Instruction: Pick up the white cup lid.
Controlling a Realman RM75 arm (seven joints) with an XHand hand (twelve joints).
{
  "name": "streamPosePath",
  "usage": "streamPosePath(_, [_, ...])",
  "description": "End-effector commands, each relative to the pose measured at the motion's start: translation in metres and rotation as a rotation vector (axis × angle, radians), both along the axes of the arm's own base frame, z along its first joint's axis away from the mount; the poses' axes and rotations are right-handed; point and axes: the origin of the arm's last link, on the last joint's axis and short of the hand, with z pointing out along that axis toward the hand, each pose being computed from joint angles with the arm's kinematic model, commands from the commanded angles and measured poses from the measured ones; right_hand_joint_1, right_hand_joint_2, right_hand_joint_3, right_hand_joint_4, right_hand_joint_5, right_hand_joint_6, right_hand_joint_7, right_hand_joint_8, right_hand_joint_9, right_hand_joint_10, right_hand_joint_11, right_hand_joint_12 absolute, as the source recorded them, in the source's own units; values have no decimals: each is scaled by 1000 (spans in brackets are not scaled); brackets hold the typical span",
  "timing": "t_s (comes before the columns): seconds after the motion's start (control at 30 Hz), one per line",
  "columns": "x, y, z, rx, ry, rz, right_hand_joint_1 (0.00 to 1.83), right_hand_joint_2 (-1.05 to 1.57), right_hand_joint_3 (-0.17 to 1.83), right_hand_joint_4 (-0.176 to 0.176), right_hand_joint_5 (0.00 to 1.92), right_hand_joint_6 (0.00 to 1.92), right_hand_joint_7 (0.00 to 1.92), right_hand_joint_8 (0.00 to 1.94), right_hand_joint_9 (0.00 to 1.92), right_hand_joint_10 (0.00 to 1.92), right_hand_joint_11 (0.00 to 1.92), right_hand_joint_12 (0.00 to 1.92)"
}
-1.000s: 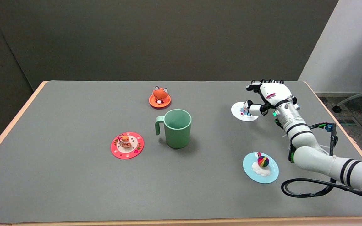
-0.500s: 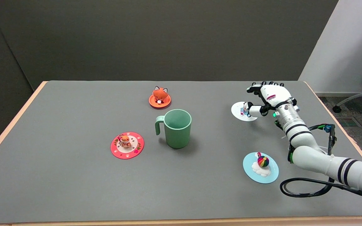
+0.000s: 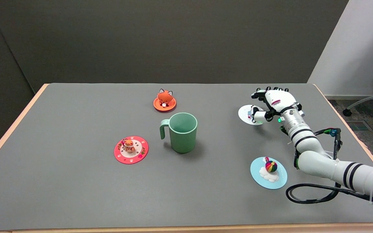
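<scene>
The white cup lid (image 3: 245, 114) lies flat on the grey table (image 3: 76, 187) at the right, with a small coloured figure on top. My right hand (image 3: 270, 102) hovers over the lid's right part. Its thumb (image 3: 258, 115) reaches down beside the little figure, while the other fingers (image 3: 260, 94) stay spread above and behind the lid. I see nothing gripped between the fingers, and the right edge of the lid is hidden under the hand.
A green mug (image 3: 182, 132) stands mid-table. Around it lie an orange lid with a fox (image 3: 164, 101), a red lid with a small figure (image 3: 131, 149) and a light blue lid with a striped ball (image 3: 268, 172). A black cable (image 3: 309, 194) loops under my forearm.
My right hand has lowered a little toward the white lid, and the thumb has come closer to the figure. The lid has not moved.
</scene>
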Motion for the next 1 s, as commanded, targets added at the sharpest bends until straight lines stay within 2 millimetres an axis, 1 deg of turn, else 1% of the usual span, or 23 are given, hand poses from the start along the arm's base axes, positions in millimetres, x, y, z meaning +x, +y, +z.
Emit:
streamPosePath(0.03, [-13, -1, -7, 21, 1, -41, 733, 726, 997, 78, 638, 201, 760, 185, 761, 224, 355, 897])
streamPosePath(0.53, [-19, 4, -6, 21, 1, -58, 766, 744, 982, 83, 679, 201, 804, 187, 774, 218, 350, 894])
streamPosePath(0.6, [-19, 4, -6, 21, 1, -58, 790, 787, 889, 89, 689, 198, 809, 204, 784, 213, 339, 925])
streamPosePath(0.63, [-18, 4, -6, 20, 1, -57, 775, 751, 970, 91, 691, 204, 820, 194, 781, 222, 349, 894])
streamPosePath(0.77, [-18, 5, -4, 13, 0, -54, 794, 765, 951, 93, 720, 202, 849, 197, 800, 226, 343, 893])
streamPosePath(0.8, [-18, 5, -4, 12, 0, -53, 797, 766, 952, 89, 724, 200, 854, 194, 802, 225, 341, 892])
streamPosePath(0.83, [-18, 5, -3, 12, 1, -54, 799, 768, 946, 94, 726, 201, 854, 196, 803, 225, 345, 896])
streamPosePath(0.87, [-18, 5, -3, 11, 3, -55, 819, 816, 845, 94, 725, 200, 845, 210, 807, 217, 333, 928])
streamPosePath(0.9, [-18, 5, -3, 10, 3, -55, 829, 838, 800, 94, 727, 200, 842, 215, 809, 213, 327, 943])
streamPosePath(1.0, [-17, 5, -1, 6, 6, -52, 842, 848, 790, 104, 746, 201, 858, 216, 814, 214, 325, 941])
